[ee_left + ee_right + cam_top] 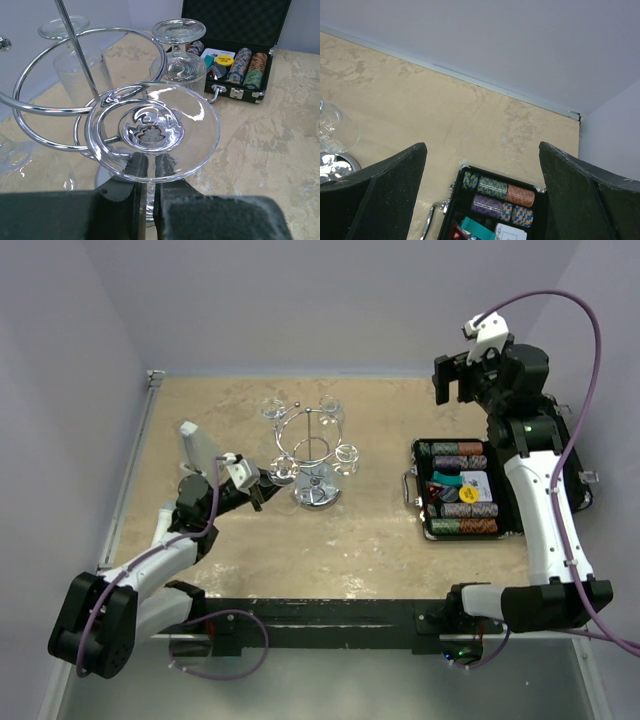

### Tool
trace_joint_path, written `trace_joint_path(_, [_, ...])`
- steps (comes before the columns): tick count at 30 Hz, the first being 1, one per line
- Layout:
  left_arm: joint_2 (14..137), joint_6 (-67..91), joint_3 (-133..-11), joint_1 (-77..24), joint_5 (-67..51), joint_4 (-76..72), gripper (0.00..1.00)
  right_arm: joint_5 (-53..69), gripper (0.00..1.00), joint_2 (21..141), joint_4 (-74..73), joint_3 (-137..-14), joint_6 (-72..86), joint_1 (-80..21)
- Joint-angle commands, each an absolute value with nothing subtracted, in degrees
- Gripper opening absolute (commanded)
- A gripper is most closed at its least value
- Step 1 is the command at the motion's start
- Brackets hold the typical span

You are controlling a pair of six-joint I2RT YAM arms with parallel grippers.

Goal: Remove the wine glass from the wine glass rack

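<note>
Well, on the left side of the wine glass rack (318,494), the left gripper (148,172) is pinched tight on the stem of an upside-down wine glass (152,127), whose foot sits on one of the rack's curled hooks. Other glasses (179,65) hang round the rack. Right of the rack lies an open chip case (235,20), and beyond that the right gripper (482,145) hangs spread wide, holding nothing.
</note>
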State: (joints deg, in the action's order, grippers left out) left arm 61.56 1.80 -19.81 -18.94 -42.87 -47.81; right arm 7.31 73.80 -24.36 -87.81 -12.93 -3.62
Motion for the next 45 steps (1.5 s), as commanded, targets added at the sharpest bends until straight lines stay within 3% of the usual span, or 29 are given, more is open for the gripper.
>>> trace_joint_path(1, [59.4,0.3,-22.5,-19.9,-42.4,-48.6,0.0,8.9,0.98,71.5,-21.3,-86.1,-11.9,-3.5])
trace_joint_path(31, [49.0,-6.3,-24.2,-20.6,-35.3,-29.5,0.0,11.8,0.98,69.8,-18.3,-81.6,-10.3,-3.5])
trace_joint_path(45, [42.7,-2.7,-44.2,-20.5,-27.4,8.7,0.0,18.8,0.96,65.3,-12.6,-76.6,-16.4,-3.7])
